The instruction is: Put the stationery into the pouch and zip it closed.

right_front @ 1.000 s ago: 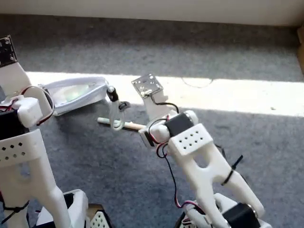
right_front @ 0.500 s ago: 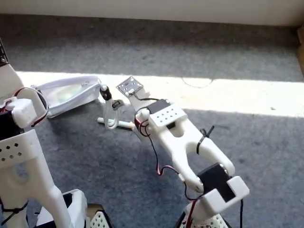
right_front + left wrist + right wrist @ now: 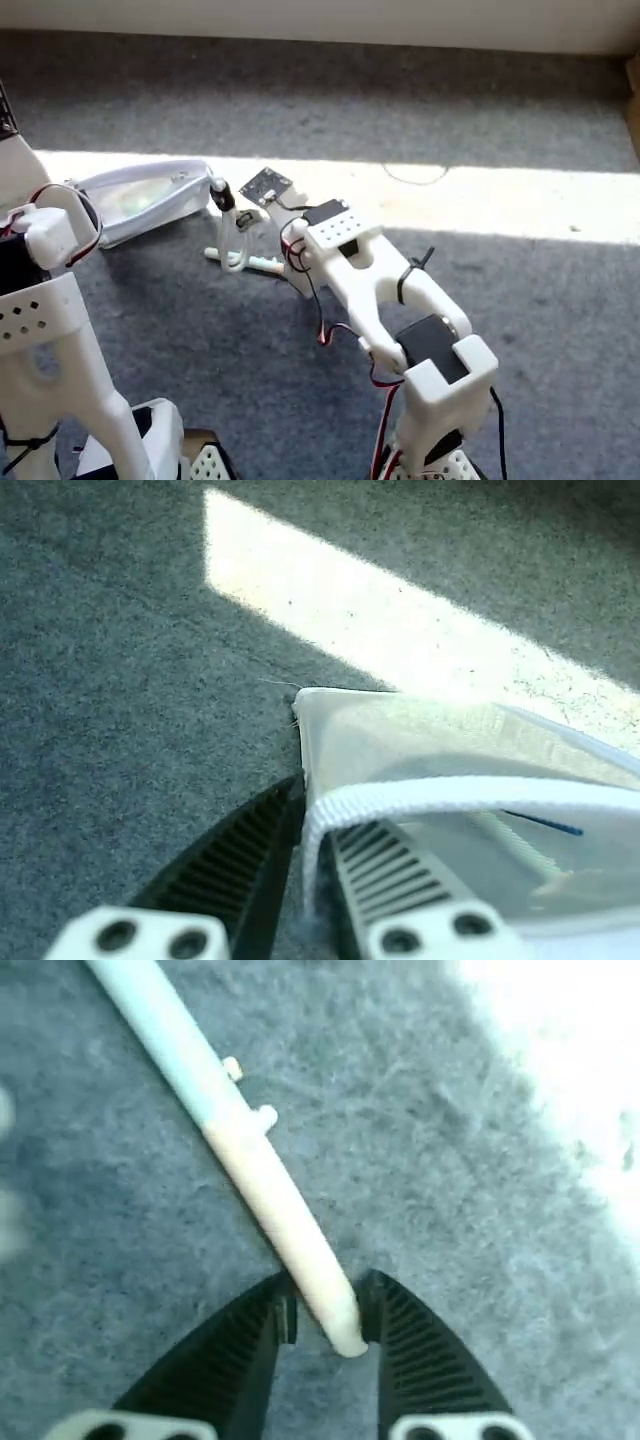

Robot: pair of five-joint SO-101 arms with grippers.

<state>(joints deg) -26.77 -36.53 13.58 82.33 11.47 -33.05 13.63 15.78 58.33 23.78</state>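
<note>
A clear pouch (image 3: 140, 200) lies at the left on grey carpet. My left gripper (image 3: 310, 850) is shut on the white webbing edge of the pouch (image 3: 450, 750), and something thin with a blue mark shows inside. A pale loop (image 3: 232, 240) with a black tip hangs off the pouch's right end. Just below it lies a pen (image 3: 245, 262), light blue at one end and cream at the other. My right gripper (image 3: 283, 264) is at its cream end. In the right wrist view the black fingers of my right gripper (image 3: 328, 1305) close on that end of the pen (image 3: 230, 1130).
A sunlit strip (image 3: 480, 200) crosses the grey carpet (image 3: 200, 350) behind the arms, with a thin wire (image 3: 410, 178) lying on it. The left arm's white body (image 3: 40, 300) stands tall at the left edge. A pale wall base runs along the far side.
My right arm has swung left and dropped low, bringing its gripper down onto the pen's cream end. The pouch and its loop have shifted a little to the left.
</note>
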